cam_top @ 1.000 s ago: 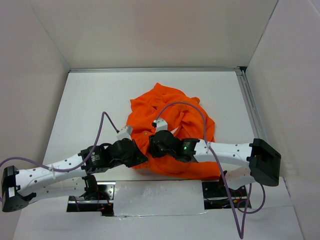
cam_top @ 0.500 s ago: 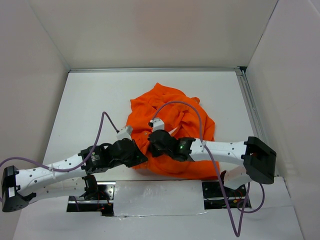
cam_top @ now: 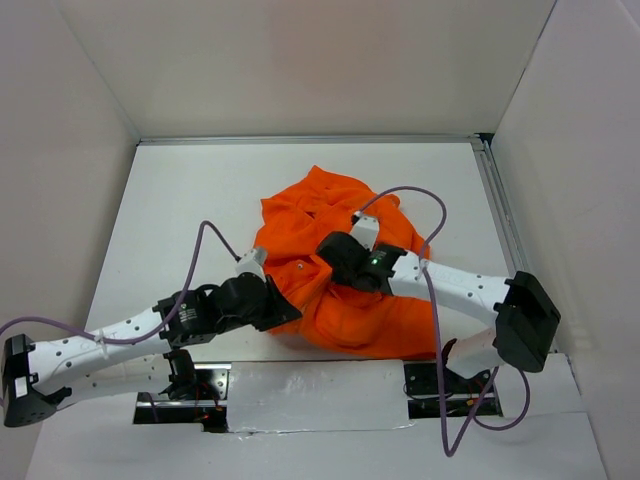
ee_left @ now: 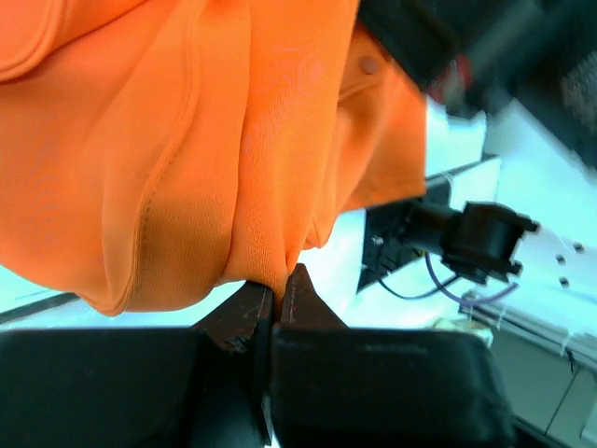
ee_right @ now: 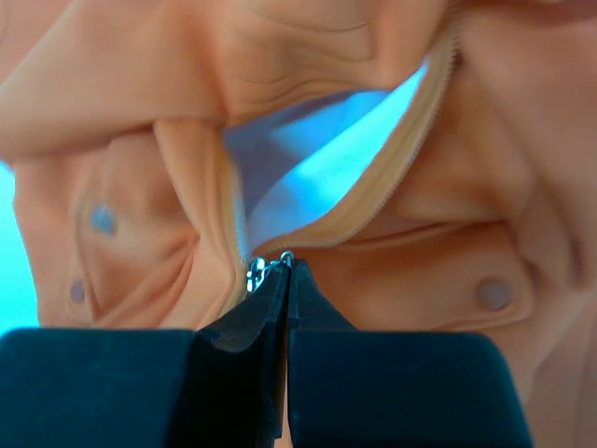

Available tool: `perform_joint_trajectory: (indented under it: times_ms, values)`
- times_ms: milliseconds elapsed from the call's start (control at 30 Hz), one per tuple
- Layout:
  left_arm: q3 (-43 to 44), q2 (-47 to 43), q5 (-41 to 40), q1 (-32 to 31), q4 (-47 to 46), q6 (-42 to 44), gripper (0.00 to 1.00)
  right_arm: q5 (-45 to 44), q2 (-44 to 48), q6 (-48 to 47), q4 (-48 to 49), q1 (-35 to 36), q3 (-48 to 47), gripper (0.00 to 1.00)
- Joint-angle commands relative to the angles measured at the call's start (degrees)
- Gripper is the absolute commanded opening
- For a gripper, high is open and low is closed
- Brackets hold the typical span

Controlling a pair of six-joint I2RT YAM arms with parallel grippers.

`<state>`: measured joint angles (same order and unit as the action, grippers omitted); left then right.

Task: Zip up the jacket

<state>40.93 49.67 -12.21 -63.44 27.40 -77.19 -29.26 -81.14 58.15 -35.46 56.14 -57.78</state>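
In the top external view, the jacket (cam_top: pixel 300 225) is lying crumpled on the bench (cam_top: pixel 180 200), under and just beyond both arms. The right end effector (cam_top: pixel 328 262) is being carried away from the arm bases, up the jacket front. Half a second ago it was sitting close beside the left end effector (cam_top: pixel 290 310), and the two are now being drawn apart. The left end effector is being kept where it was, at the jacket's near edge. This is being judged as a closing stroke in progress, with the hem anchored while the slider is pulled up.

In the left wrist view, the left end effector (ee_left: pixel 278 289) is being held closed on a hanging fold of orange fabric (ee_left: pixel 233 140), which is bunching directly above the fingertips.

In the right wrist view, the right end effector (ee_right: pixel 284 266) is being held closed on the small silver zipper pull (ee_right: pixel 259 271), pinched right at the fingertips. Beyond the fingertips, the two rows of zipper teeth (ee_right: pixel 410 159) are still gaping apart, with a pale surface showing through the gap. A snap (ee_right: pixel 492 294) is showing to the right of the fingertips. Much of the zipper is therefore being judged as not yet closed, and the upward pull as needing to go on.
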Motion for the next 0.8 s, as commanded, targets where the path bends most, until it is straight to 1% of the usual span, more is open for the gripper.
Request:
perform_joint_trajectory:
  times_ms: [0, 33, 67, 100, 133, 167, 233, 267, 333, 367, 400, 467, 567, 667, 767]
  values:
    - [2.1, -3.5, 9.6, -0.8, 2.8, 4.5, 0.0, -15.6, 0.8, -3.7, -7.0, -10.5, 0.5, 0.0]
    - [2.1, -4.4, 10.2, -0.8, 3.0, 4.9, 0.0, -16.2, 0.6, -5.7, -6.1, -12.7, 0.1, 0.0]
    - [2.1, -5.0, 10.5, -0.8, 3.5, 4.9, 0.0, -17.0, -0.4, -9.2, -5.0, -16.7, -1.2, 0.0]
    - [2.2, -5.5, 11.2, -0.8, 3.9, 5.6, 0.0, -17.6, -1.2, -10.1, -4.4, -18.9, -2.4, 0.0]
    - [2.2, -6.8, 11.3, -0.9, 5.6, 5.5, 0.0, -18.7, -2.4, -13.2, -3.8, -21.7, -4.5, 0.0]
    - [2.1, -7.7, 11.2, -0.9, 6.2, 5.9, 0.0, -18.9, -2.8, -15.2, -1.6, -22.8, -5.3, 0.0]
    - [1.7, -10.5, 10.6, -0.8, 8.5, 5.3, 0.0, -16.8, -3.8, -20.9, 1.5, -25.5, -7.2, 0.0]
    - [1.5, -11.7, 10.5, -0.8, 9.2, 5.4, 0.0, -16.3, -4.4, -22.7, 4.4, -28.0, -8.0, 0.0]
    - [1.4, -14.8, 9.9, -0.8, 10.7, 5.2, 0.0, -15.0, -7.4, -26.0, 5.7, -31.1, -11.7, 0.0]
    - [1.4, -16.0, 9.8, -0.8, 11.5, 5.5, 0.0, -15.0, -8.7, -27.8, 7.8, -33.4, -13.0, 0.0]
    - [1.3, -18.2, 9.8, -0.9, 12.0, 5.6, 0.0, -15.6, -10.9, -29.3, 8.6, -34.4, -14.1, 0.0]
    - [1.3, -20.1, 9.7, -0.8, 12.4, 6.9, 0.0, -16.9, -12.5, -30.7, 7.2, -35.8, -19.8, 0.0]
    - [1.9, -22.8, 7.1, -0.8, 13.6, 7.5, 0.0, -17.0, -11.6, -33.6, 8.1, -36.6, -24.7, 0.0]
    - [3.5, -23.2, 2.8, -0.8, 13.3, 8.9, 0.0, -14.1, -6.8, -36.3, 6.2, -36.7, -30.5, 0.0]
    - [6.8, -22.1, -3.1, -0.8, 11.7, 11.1, 0.0, -13.1, 1.0, -40.7, 7.3, -35.8, -35.7, 0.0]
